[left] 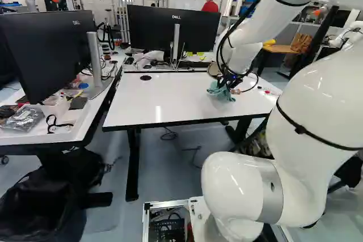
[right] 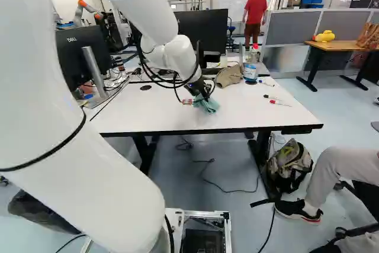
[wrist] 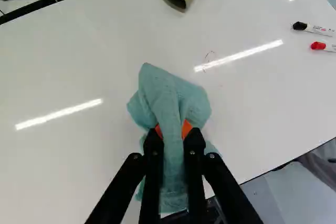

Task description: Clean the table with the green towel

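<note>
At the far left of the left base view, the side desk (left: 85,120) carried a broad black monitor (left: 48,49) and a crinkled, shiny bag (left: 22,119), none of which seemed part of the wiping. Toward the middle of that frame spread the white table (left: 164,101), a smooth, hard, glossy slab with a thin dark edge (shiny enough to throw back the ceiling lights in long streaks).

Right of centre in the left base view, near the middle of the right one, the green towel (wrist: 168,95) sat over the tabletop, bunched into a soft, crumpled peak with loose folds hanging out on both sides. The claw (wrist: 173,131) was pinching it between its orange pads, the cloth bulging through.

The job looked partway along at best: the towel was in hand and most of the surface in sight looked white, but a thin, curly red scribble (wrist: 209,59) showed just beyond the towel in the wrist view, with fainter specks near it. That seemed the chief thing left to rub off.

Past the towel slumped a khaki cap (right: 229,76), limp and matte; right of it, a clear plastic bottle (right: 250,70) stood upright. Farthest right on the tabletop lay slim, round-bodied black-capped (wrist: 312,28) and red-capped markers (wrist: 323,46).
</note>
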Motion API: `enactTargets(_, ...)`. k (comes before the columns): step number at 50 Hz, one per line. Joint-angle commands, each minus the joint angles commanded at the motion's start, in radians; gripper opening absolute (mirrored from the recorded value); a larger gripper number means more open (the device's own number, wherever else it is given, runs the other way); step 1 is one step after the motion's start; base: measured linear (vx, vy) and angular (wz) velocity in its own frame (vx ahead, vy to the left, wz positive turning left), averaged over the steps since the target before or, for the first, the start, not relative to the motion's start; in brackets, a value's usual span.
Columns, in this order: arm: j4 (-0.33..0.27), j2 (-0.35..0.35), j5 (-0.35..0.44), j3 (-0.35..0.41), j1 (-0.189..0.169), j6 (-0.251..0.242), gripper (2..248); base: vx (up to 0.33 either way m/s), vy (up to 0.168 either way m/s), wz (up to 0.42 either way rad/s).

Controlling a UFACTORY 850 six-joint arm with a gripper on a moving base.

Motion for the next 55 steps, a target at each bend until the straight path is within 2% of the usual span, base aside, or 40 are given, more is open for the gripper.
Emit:
enactTargets(7,0.0,0.026,0.0,0.025,0.006,0.0,50,0.0,0.0,0.0)
enactTargets(30,0.0,0.036,0.0,0.024,0.007,0.0,50,0.0,0.0,0.0)
enactTargets(55,0.0,-0.016,0.0,-0.09,0.015,0.0,50,0.0,0.0,0.0)
